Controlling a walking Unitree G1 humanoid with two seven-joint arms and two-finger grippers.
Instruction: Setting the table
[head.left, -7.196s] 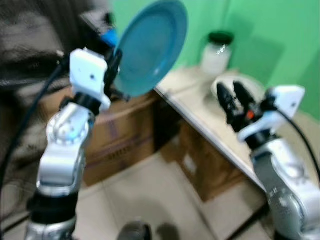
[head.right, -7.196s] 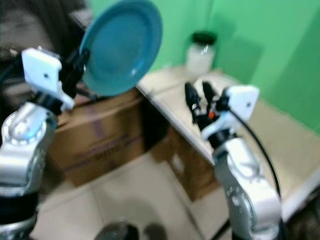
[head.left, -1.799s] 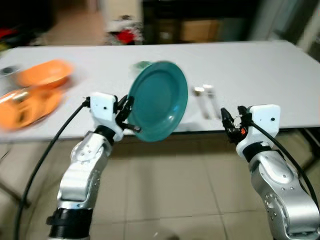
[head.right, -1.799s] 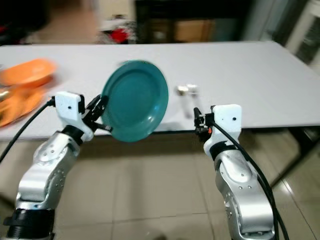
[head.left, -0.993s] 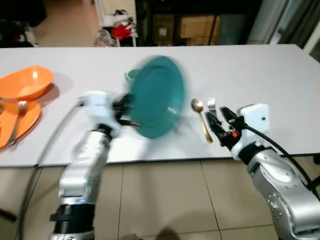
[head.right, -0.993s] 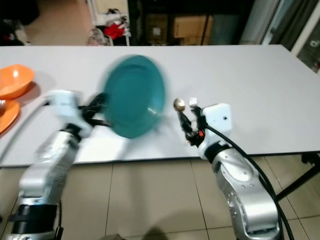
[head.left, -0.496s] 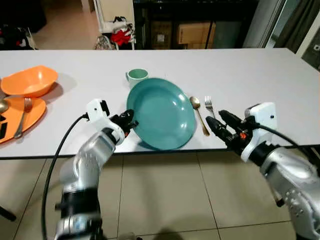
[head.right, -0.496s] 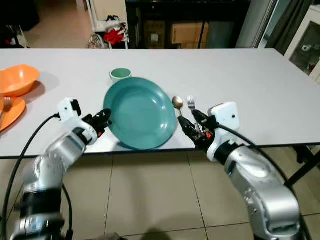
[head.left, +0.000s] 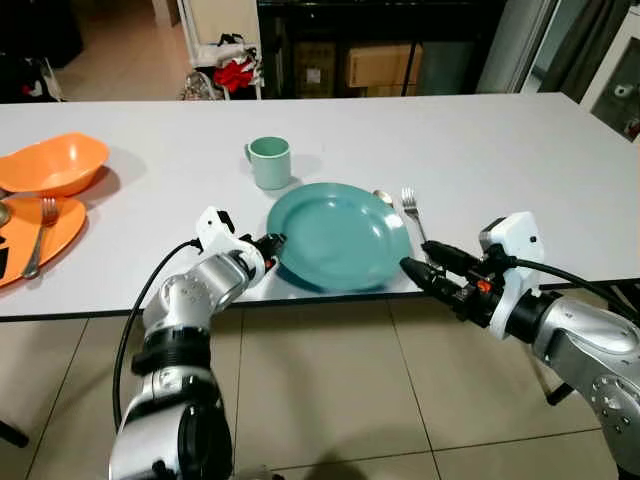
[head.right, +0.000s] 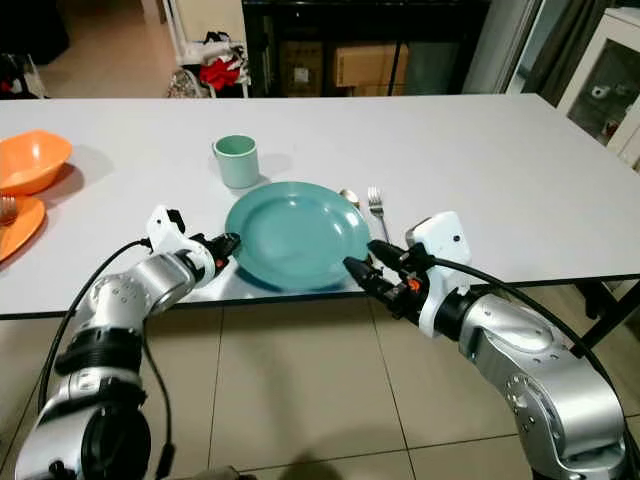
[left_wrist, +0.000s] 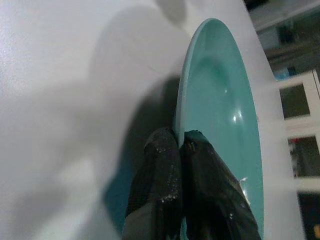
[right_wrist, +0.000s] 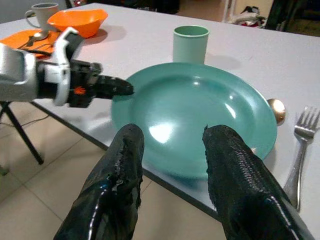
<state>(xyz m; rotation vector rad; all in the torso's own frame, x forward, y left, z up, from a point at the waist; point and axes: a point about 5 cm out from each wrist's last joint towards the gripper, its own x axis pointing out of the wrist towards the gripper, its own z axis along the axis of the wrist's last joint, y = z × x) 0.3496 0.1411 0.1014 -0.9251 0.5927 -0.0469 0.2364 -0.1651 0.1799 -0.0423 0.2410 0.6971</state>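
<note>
White table (head.left: 520, 150) carries two settings. Nearest the robot, the teal plate (head.left: 340, 236) lies near the table's front edge, its left rim pinched by the left gripper (head.left: 272, 242); the right gripper (head.left: 418, 264) hovers spread apart beside it. Behind the plate stands the green cup (head.left: 270, 162). Risk: retracting before unclamping could drag the plate off.

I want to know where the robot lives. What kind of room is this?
Probably a dining area in a home: a long white table set with a teal plate, a green cup and a fork, with tiled floor underneath.
</note>
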